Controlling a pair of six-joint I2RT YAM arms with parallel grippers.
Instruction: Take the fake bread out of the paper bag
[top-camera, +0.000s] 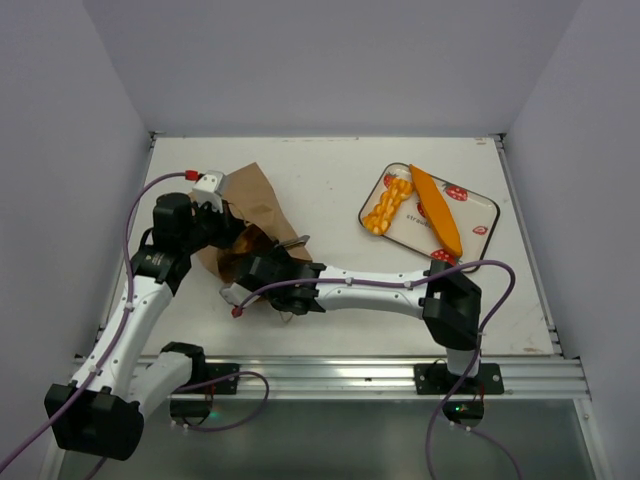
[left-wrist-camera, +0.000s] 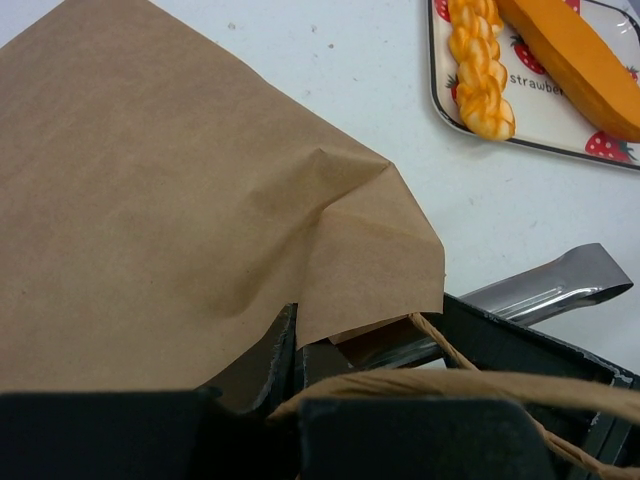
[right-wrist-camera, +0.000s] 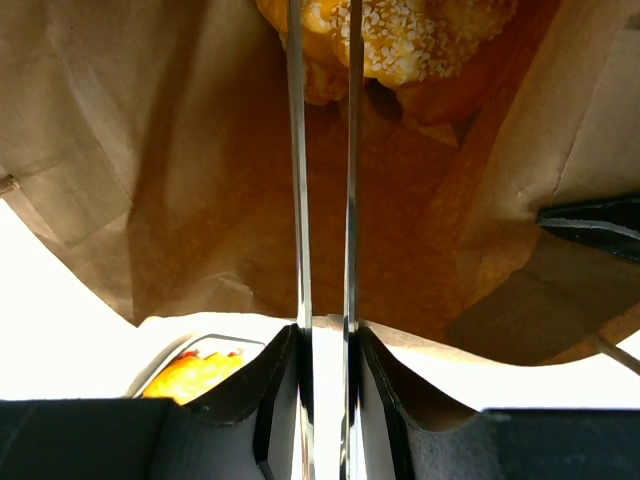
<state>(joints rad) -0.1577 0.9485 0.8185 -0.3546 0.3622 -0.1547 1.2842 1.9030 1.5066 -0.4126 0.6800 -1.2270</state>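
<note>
Right fingers (right-wrist-camera: 240, 400) clamping tongs (right-wrist-camera: 297, 150), extended into paper bag (right-wrist-camera: 100, 130), left fingers (left-wrist-camera: 262, 368) seemingly pinching rim

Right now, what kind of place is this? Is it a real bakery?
Probably a robot practice bench, not a bakery: a left arm and a right arm bolted to a metal rail, a white table boxed in by plain walls, and shiny toy bread on a strawberry tray.

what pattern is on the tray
The tray is white with red strawberries; clearest in the left wrist view.
</note>
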